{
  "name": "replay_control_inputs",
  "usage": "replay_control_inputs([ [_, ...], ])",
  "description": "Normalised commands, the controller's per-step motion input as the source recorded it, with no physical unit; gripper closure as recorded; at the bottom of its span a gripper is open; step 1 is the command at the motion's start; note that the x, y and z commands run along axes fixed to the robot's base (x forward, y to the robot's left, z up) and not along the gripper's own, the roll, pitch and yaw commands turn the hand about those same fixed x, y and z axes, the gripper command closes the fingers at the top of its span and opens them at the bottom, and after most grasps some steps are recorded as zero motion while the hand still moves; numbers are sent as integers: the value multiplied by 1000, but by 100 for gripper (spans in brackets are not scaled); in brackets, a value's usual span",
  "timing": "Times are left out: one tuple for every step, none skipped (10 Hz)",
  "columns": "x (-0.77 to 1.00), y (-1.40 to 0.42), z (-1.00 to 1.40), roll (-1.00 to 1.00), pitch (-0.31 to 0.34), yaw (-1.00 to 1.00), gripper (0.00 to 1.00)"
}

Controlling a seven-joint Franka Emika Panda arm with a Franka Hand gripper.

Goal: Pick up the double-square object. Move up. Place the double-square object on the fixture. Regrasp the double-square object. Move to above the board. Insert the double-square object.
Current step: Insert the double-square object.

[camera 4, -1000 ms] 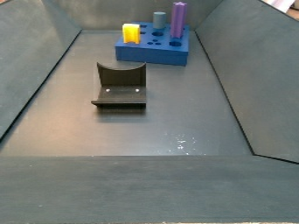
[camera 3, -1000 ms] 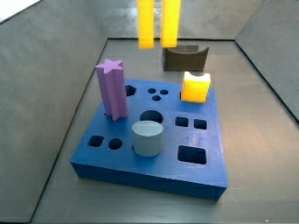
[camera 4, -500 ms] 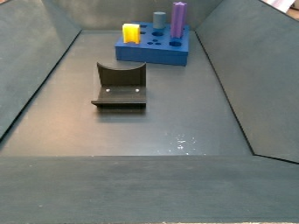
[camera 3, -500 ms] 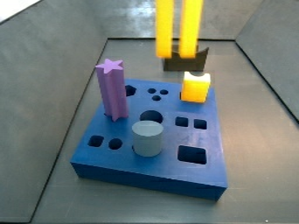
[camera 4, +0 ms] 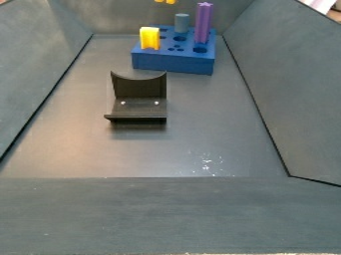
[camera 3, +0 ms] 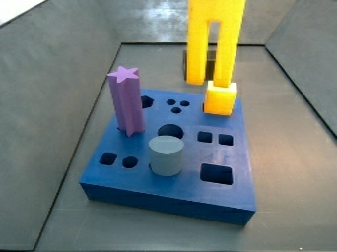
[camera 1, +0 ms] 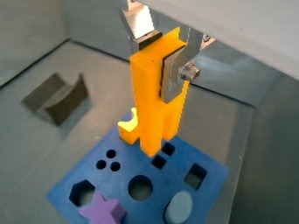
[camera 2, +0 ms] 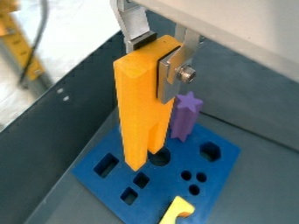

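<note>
The double-square object (camera 1: 156, 101) is a tall orange-yellow two-legged peg hanging upright. My gripper (camera 1: 160, 58) is shut on its upper end, one silver finger on each side, as both wrist views show; the gripper (camera 2: 158, 58) is over the peg (camera 2: 140, 109). The legs point down at the blue board (camera 1: 149, 182) and stay above it. In a side view the peg (camera 3: 214, 39) hangs over the board's (camera 3: 158, 193) far part, and the gripper is out of frame. The fixture (camera 4: 136, 97) stands on the floor apart from the board (camera 4: 173, 64).
On the board stand a purple star-topped post (camera 3: 126, 98), a grey cylinder (camera 3: 165, 156) and a stubby yellow block (camera 3: 222, 96). Grey sloping walls (camera 4: 47, 95) enclose the floor. The fixture (camera 1: 59, 96) lies beyond the board's corner.
The peg has moved right and down in one side view. It now hangs over the board's far edge, larger in the side view.
</note>
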Motion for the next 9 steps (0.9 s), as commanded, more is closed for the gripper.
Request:
replay_control_inputs([
  [169, -6, -134, -103, 0, -906, 100],
  [31, 34, 0, -189, 0, 0, 100],
  [0, 0, -140, -261, 0, 780, 100],
  [0, 0, -77, -176, 0, 940, 100],
  [3, -57, -249, -166, 34, 897, 100],
  [217, -160, -449, -120, 34, 826, 100],
  [657, -269, -466, -70, 116, 523, 100],
  [243, -100, -57, -26, 67, 71, 100],
  [0, 0, -37, 0, 0, 0, 100],
])
